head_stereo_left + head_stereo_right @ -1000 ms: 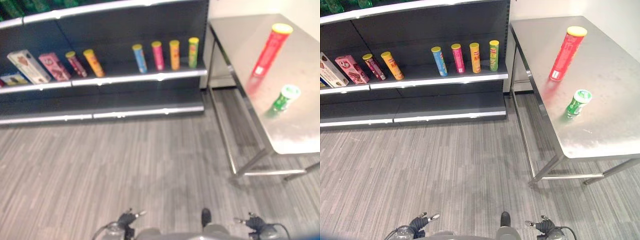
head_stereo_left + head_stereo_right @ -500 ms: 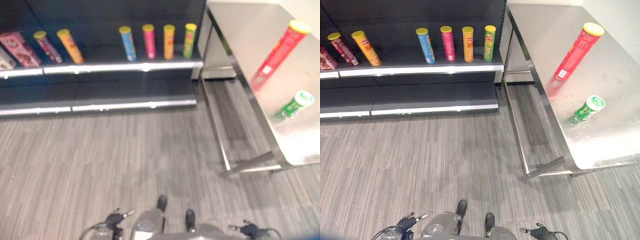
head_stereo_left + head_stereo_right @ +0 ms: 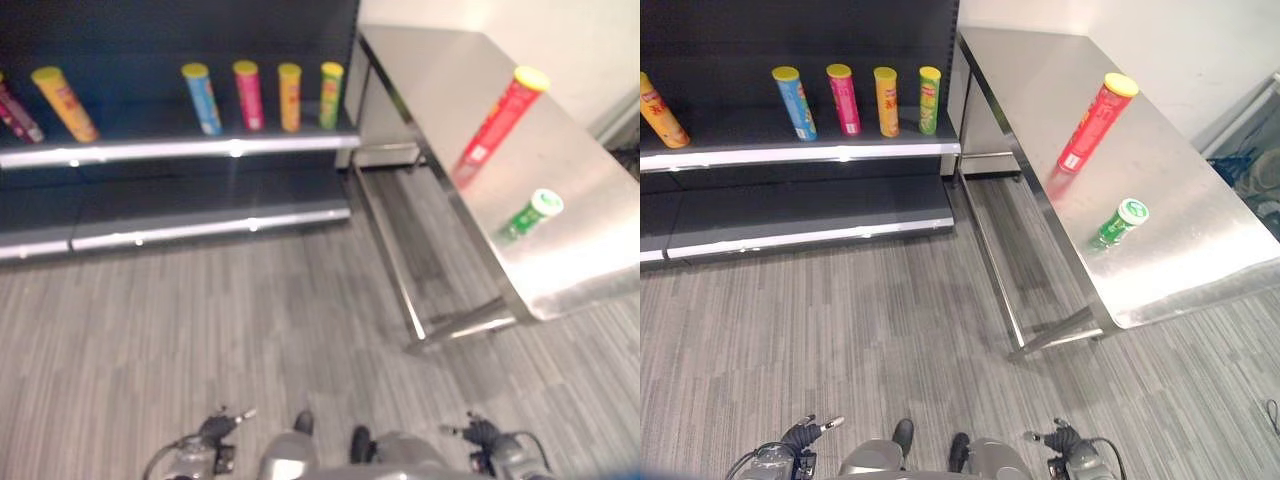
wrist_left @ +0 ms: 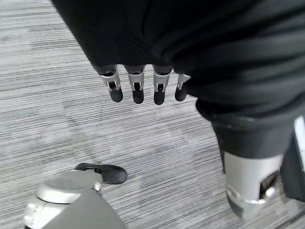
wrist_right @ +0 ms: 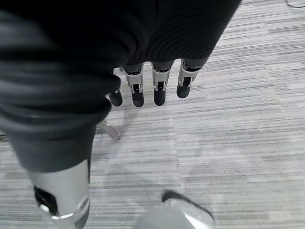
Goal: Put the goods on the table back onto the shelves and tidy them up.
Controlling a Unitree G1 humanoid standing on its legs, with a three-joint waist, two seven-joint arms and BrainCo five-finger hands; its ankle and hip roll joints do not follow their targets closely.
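Both goods stand upright on the steel table (image 3: pixel 1200 250) at right: one tall red can (image 3: pixel 1096 122) and, nearer the front edge, one short green can (image 3: pixel 1119 222). A hurried sideways reach could topple the red can or push the green can off. On the shelf (image 3: pixel 800 155) at upper left stand six tall cans (image 3: pixel 845 98). The left hand (image 4: pixel 138 88) and right hand (image 5: pixel 147 90) hang over the floor, fingers straight and empty.

Both arms hang low at the robot's sides, the left hand (image 4: pixel 138 88) and the right hand (image 5: pixel 150 90) each empty, fingers straight and relaxed in a row, pointing down above the floor.
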